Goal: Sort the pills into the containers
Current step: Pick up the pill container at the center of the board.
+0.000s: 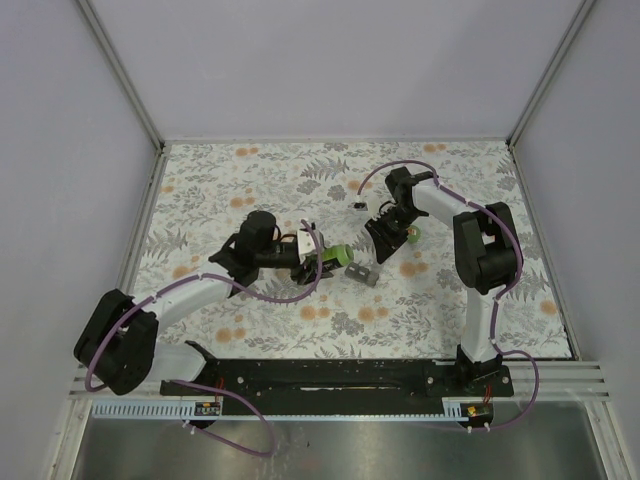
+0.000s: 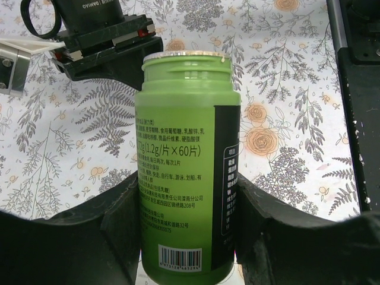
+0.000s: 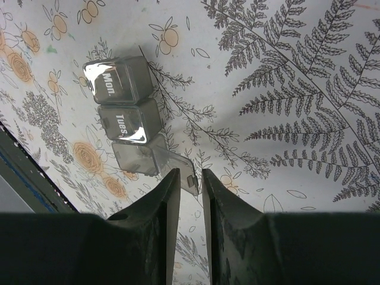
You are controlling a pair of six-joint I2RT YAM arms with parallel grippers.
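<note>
The top view looks down on the whole table point(image 1: 300, 185); both wrist views face it closely.

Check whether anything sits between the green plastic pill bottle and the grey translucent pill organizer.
Nothing visible lies between them: the green plastic pill bottle in the left fingers ends right beside the grey translucent pill organizer. The right fingers hover by its open lid.

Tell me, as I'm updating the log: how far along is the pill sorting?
Done: the green plastic pill bottle has its cap off, and the grey translucent pill organiser has its third lid open. In hand: the left gripper grips the bottle; the right gripper, nearly closed and empty, hovers near the organiser. Left: no pills show in the open compartment, so all sorting.
</note>
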